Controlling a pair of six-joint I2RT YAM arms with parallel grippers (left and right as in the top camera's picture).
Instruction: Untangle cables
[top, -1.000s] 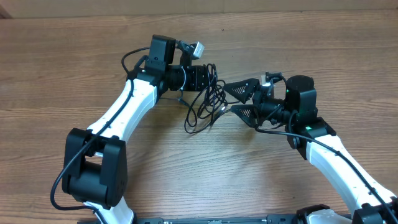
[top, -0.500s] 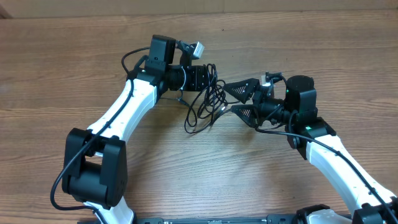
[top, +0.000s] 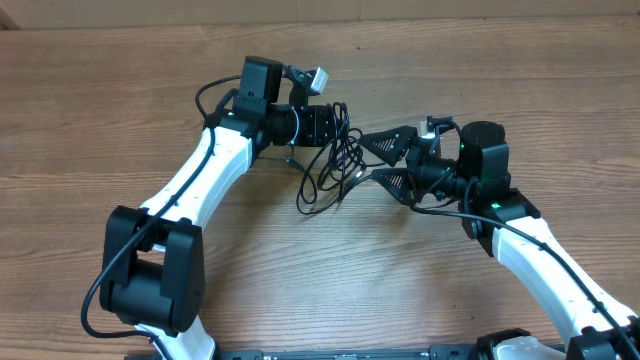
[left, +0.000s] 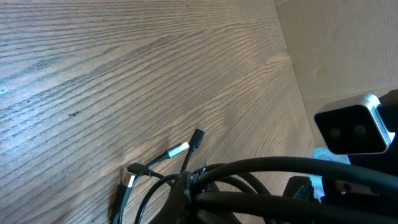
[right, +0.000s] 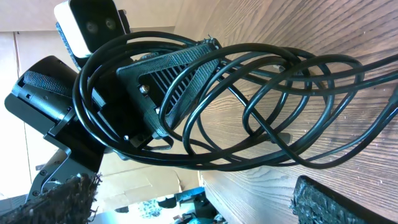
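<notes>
Overhead: cables hang from L pincer, clamped on them; R pincer apart beside.

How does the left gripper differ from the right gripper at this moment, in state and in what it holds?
The left gripper is shut; the right gripper stands wide open. The left gripper is clamped on the cables, whose loops hang around it; the right gripper holds nothing. Both are black and point at the same bundle, facing each other.
</notes>
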